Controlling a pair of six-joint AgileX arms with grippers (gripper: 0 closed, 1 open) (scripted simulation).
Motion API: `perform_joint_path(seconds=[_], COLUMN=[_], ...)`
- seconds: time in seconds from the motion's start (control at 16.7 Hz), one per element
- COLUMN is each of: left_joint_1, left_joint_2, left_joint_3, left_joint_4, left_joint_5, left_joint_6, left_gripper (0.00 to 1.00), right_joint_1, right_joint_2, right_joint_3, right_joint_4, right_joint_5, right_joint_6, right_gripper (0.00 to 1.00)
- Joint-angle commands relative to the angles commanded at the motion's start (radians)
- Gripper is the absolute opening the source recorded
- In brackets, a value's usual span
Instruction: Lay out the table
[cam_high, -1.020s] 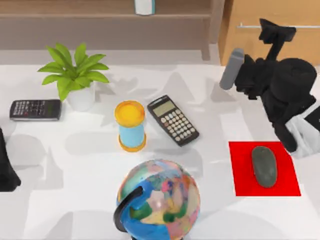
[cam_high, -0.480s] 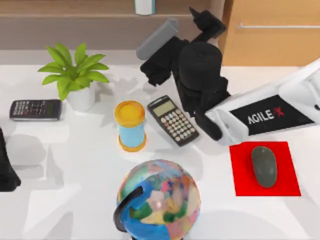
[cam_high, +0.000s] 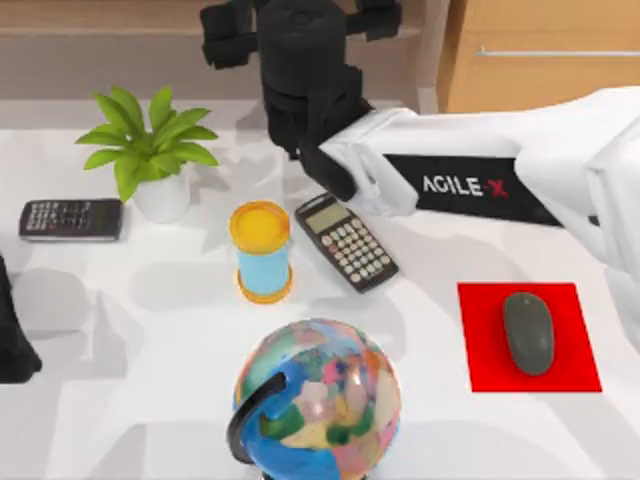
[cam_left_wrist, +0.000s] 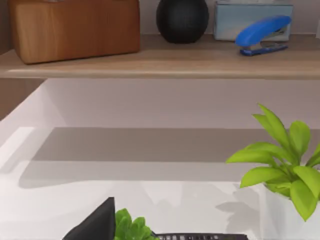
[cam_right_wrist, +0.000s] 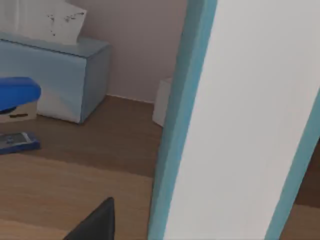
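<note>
Right gripper (cam_high: 300, 25), fingers spread and empty, top centre at shelf, reaching the white-teal object (cam_right_wrist: 240, 120); next: close on it.

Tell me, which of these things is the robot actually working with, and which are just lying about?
In the job: table, right gripper up at the shelf, white teal-edged item close before it (probably its target).
Lying about: plant, middle calculator, left calculator, yellow-capped cylinder, globe, mouse on red mat; left arm parked at the left edge.
</note>
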Motion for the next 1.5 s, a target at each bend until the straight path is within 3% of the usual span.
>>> perform_joint_path(seconds=[0.3,1.26,1.5], left_joint_1=[0.000,0.000,0.000], left_joint_2=[0.000,0.000,0.000], left_joint_3=[0.000,0.000,0.000], left_joint_4=[0.000,0.000,0.000], left_joint_5=[0.000,0.000,0.000], left_joint_6=[0.000,0.000,0.000], left_gripper=[1.00,1.00,1.00], right_joint_1=[0.014,-0.012,-0.012], right_joint_2=[0.033,0.098,0.098], right_joint_3=[0.142,0.263,0.263], right_joint_4=[-0.093,-0.148,-0.148], right_joint_5=[0.058,0.034,0.034], right_joint_6=[0.159,0.160,0.160], right_gripper=[1.00,1.00,0.70])
